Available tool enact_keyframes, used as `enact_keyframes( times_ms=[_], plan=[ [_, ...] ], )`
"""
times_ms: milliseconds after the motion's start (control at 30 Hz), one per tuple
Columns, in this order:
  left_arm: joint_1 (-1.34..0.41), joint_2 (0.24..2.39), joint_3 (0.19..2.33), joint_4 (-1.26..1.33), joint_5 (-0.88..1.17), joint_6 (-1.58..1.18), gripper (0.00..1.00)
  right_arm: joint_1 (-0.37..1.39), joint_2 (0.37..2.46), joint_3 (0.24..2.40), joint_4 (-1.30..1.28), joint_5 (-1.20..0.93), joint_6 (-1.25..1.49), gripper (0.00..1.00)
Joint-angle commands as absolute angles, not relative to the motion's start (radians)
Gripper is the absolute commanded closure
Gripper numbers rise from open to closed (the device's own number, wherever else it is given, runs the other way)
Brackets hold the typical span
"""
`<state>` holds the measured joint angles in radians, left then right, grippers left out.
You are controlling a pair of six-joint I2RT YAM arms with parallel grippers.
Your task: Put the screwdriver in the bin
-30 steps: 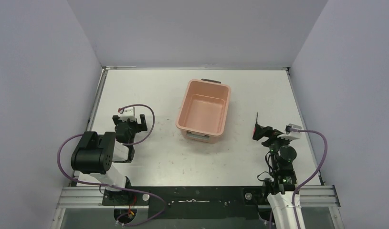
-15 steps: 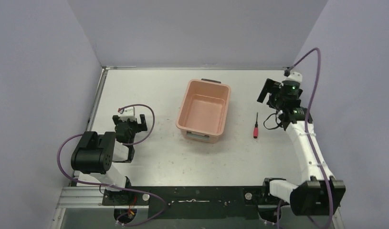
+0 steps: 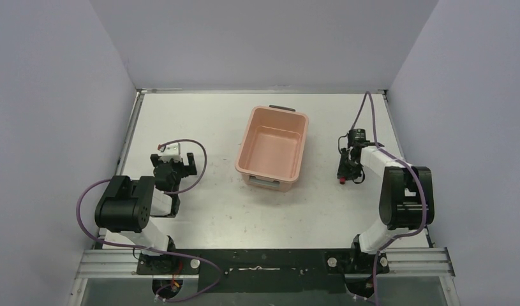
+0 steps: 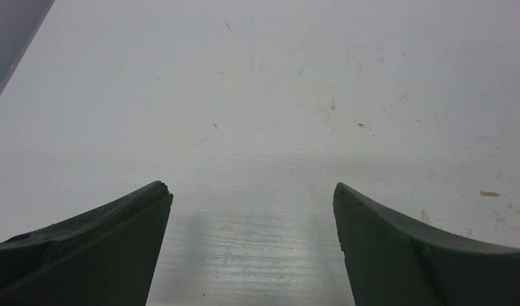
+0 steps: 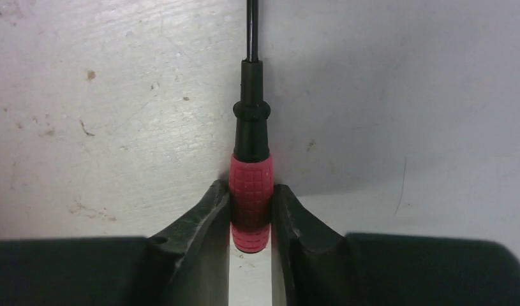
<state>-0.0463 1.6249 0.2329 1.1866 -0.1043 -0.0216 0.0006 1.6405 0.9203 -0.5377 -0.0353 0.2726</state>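
The screwdriver [image 5: 250, 191] has a red ribbed handle and a thin black shaft, and it lies on the white table. My right gripper [image 5: 251, 201] is shut on the handle, one finger pressed against each side. From above, the right gripper [image 3: 344, 167] sits to the right of the bin, and only the red end of the screwdriver [image 3: 340, 181] peeks out below it. The salmon-pink bin [image 3: 304, 141] stands in the middle of the table with nothing in it. My left gripper [image 4: 252, 191] is open over bare table, left of the bin [image 3: 175, 167].
Grey walls close in the table [image 3: 206, 121] on the left, back and right. The right arm's cable [image 3: 365, 105] loops up toward the back right corner. A metal rail [image 3: 257, 261] runs along the near edge.
My right arm came down from the back right onto the screwdriver, and its jaws closed on the red handle. The left arm and the bin have not moved.
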Motion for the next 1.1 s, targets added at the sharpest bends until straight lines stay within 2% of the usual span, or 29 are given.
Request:
enact_keyframes(
  times_ms=[0,133,300,433,533,633,733,1067],
  plan=[
    [-0.049,1.613,0.25,1.221,-0.102,-0.022,0.03,0.002,1.628,0.908,-0.485,-0.036,0.27,1.0],
    [-0.049,1.613,0.25,1.22,-0.102,-0.022,0.03,0.013,1.517,0.966,-0.55,-0.005,0.282,1.0],
    [-0.049,1.613,0.25,1.221,-0.102,-0.023,0.03,0.101,1.341,1.162,-0.701,0.096,0.314,1.0],
    [-0.049,1.612,0.25,1.22,-0.101,-0.022,0.03,0.258,1.253,1.325,-0.744,0.126,0.393,1.0],
    [-0.049,1.613,0.25,1.222,-0.102,-0.023,0.03,0.453,1.236,1.405,-0.711,0.153,0.447,1.0],
    [-0.049,1.613,0.25,1.222,-0.102,-0.022,0.03,0.628,1.286,1.452,-0.682,0.216,0.477,1.0],
    [-0.049,1.612,0.25,1.222,-0.102,-0.022,0.03,0.725,1.4,1.468,-0.651,0.219,0.475,1.0],
    [-0.049,1.613,0.25,1.222,-0.101,-0.022,0.03,0.738,1.719,1.397,-0.584,0.143,0.493,1.0]
  ],
)
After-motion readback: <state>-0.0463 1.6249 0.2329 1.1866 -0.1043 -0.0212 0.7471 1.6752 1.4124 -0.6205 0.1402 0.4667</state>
